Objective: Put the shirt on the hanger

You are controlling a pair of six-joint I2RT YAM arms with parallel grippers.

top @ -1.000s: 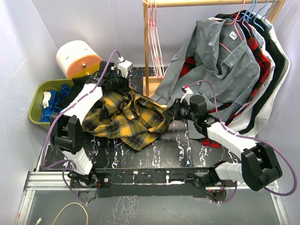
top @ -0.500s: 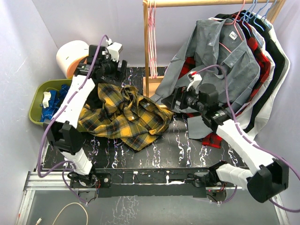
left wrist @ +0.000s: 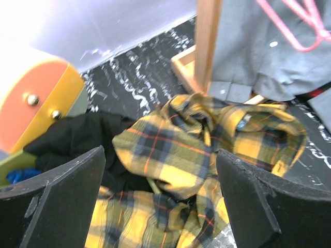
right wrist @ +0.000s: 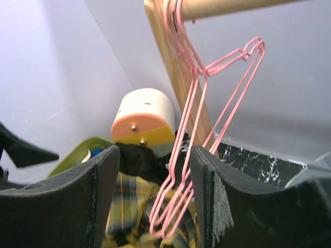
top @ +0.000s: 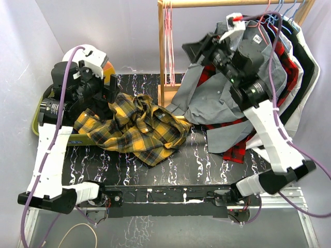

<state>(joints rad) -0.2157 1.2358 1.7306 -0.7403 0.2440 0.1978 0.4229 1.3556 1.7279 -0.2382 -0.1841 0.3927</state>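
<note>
Black wedge-shaped jaws frame both of my wrist views. My left pincer is spread wide and empty, hanging well above the shirt. My right pincer is also released and empty, raised high beside the rack and facing the hanger.

The shirt lies in a crumpled heap on the left-centre of the tabletop. It is yellow, black and dark-green plaid, with its folds tucked over one another. I judge it soft, limp and fairly light, so it will sag from wherever I pinch it. Flannel is not slippery, and a pinch on a doubled edge should hold. A small pale label near the heap's far right may mark the collar, and I judge the collar or a shoulder seam the best hold.

The tabletop is black with white veins and looks hard and smooth, so cloth should slide across it.

A black garment touches the shirt's left side. Beyond it sit a green bin and an orange-faced white cylinder.

A wooden post stands just behind the heap. The hanger is thin pink wire, hooked over the rail beside that post among a few like it. I judge it light, springy and apt to swing.

Further right hang a grey shirt and a red-and-black plaid shirt, both reaching the tabletop. Pale lilac walls close in behind and at both sides.
</note>
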